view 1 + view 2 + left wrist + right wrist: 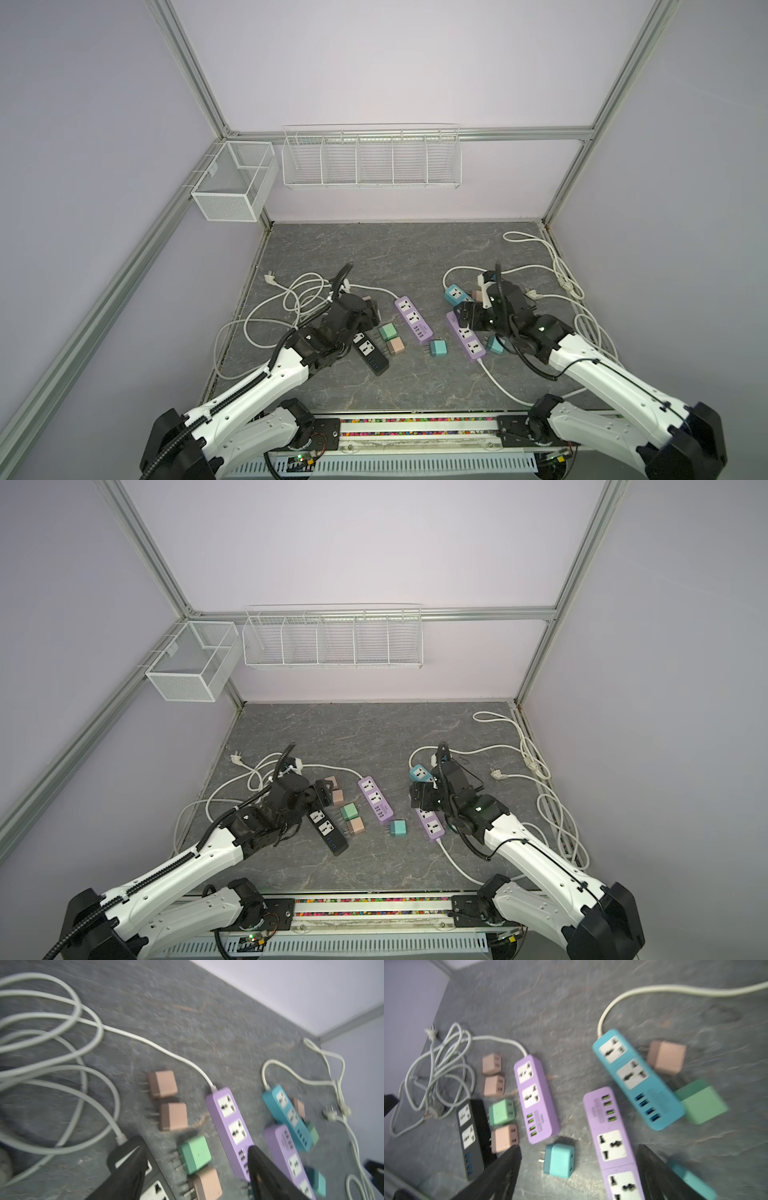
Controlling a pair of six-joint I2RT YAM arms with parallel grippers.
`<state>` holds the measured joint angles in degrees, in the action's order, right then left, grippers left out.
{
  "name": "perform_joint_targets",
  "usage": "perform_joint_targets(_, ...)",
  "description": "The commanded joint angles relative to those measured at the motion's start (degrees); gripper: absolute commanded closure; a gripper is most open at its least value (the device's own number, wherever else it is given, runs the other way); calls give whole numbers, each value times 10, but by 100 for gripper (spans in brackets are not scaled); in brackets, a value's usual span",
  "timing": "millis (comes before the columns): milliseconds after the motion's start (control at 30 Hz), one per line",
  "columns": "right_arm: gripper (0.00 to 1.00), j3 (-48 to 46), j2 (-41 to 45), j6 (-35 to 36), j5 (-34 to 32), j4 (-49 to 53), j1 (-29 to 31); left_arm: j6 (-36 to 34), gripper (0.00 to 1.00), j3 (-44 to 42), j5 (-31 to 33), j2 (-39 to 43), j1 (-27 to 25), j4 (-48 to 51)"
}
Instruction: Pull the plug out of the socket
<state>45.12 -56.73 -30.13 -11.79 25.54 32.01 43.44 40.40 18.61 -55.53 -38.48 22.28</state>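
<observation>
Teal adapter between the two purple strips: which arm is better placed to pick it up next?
Likely right. In the right wrist view the teal adapter is framed between the fingers of the open right gripper. In a top view the left gripper sits farther off, beside the black strip.

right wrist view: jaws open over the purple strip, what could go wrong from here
1. The right gripper hangs open over the purple strip and a loose teal adapter; a sideways swing could knock either.
2. The left gripper is open above the black strip, whose white cord loops beside that arm; the arm might snag and drag it.
</observation>
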Motion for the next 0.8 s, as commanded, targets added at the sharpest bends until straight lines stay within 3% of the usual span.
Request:
perform_joint_targets(0, 11, 13, 26, 56, -113, 45, -56, -43, 13, 25, 27, 19, 89, 44)
perform_joint_targets(167, 11, -31, 38, 93, -250, -36, -150, -93, 0, 22, 46, -13, 249, 10)
perform_joint_targets(267, 11, -95, 34, 121, -256, -147, -224, -141, 0, -9, 140, -43, 284, -57)
perform_joint_targets(400, 11, -153, -30, 160, -289, -294, -270, -215, 0, -55, 193, -94, 322, -185)
perform_joint_targets(567, 11, -181, -159, 204, -231, -444, -298, -311, 0, -116, 186, -156, 337, -363)
perform_joint_targets(633, 11, -179, -202, 223, -190, -491, -301, -354, 0, -160, 158, -180, 338, -494)
perform_joint_targets(767, 11, -196, -232, 251, -134, -609, -312, -375, 0, -166, 98, -198, 345, -557)
